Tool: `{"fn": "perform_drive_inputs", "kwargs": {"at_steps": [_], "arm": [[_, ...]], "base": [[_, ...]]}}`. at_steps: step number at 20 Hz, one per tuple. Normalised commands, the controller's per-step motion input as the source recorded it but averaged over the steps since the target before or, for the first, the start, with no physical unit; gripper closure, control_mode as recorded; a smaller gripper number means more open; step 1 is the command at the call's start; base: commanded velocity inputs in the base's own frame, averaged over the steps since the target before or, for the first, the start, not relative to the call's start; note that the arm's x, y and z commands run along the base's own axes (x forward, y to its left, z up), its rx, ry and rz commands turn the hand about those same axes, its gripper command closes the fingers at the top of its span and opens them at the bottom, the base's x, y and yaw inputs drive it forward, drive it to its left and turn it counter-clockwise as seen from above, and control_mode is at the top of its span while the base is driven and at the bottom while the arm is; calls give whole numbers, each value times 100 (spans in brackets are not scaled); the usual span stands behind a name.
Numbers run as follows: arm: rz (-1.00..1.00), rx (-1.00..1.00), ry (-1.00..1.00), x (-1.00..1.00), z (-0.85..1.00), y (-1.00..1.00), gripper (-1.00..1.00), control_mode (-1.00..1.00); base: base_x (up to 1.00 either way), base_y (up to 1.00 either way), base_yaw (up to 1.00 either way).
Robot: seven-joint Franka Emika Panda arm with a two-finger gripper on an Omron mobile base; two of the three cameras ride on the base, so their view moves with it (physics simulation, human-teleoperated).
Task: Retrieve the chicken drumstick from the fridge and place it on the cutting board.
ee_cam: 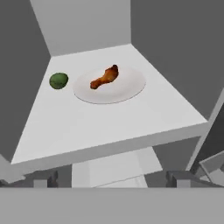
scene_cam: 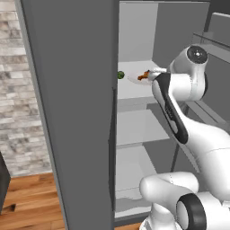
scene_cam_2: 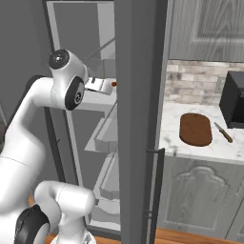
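Reaching into the tall dark grey fridge (scene_cam: 72, 112) with its pale grey-white interior, the white arm holds its two-finger gripper (ee_cam: 111, 177) in front of the upper shelf, short of the shelf's front edge. In the hand view the two small dark finger tips (ee_cam: 46, 178) stand wide apart at the bottom, with nothing between them. The small orange-brown chicken drumstick (ee_cam: 105, 77) with a paler end lies on a round white plate (ee_cam: 127, 87) in the middle of that flat pale shelf (ee_cam: 87, 122), its thick end toward the back wall and its thin end toward the small green round item (ee_cam: 58, 80), which sits just beside the plate and apart from it. From the left base view the drumstick (scene_cam: 143, 76) peeks out beside the arm's wrist, with the green item (scene_cam: 120, 75) at the edge of the fridge's dark front panel. In the right base view a sliver of orange-brown (scene_cam_2: 114, 84) shows against the fridge's upright panel, just beyond the hand. Farther right in that view, the dark brown oval wooden cutting board (scene_cam_2: 195, 128) lies flat on the pale marbled counter (scene_cam_2: 171, 128), with a small brown-handled knife (scene_cam_2: 223, 132) near it and a black microwave (scene_cam_2: 233, 100) behind the knife.
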Motion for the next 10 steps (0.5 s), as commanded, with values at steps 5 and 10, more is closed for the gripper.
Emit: {"fn": "perform_drive_inputs", "kwargs": {"at_steps": [5, 10], "arm": [[-26, 1, -1, 13, 4, 0, -100, -100], [-1, 0, 0, 0, 0, 0, -100, -100]], "base": [[0, 0, 0], [0, 0, 0]]}}
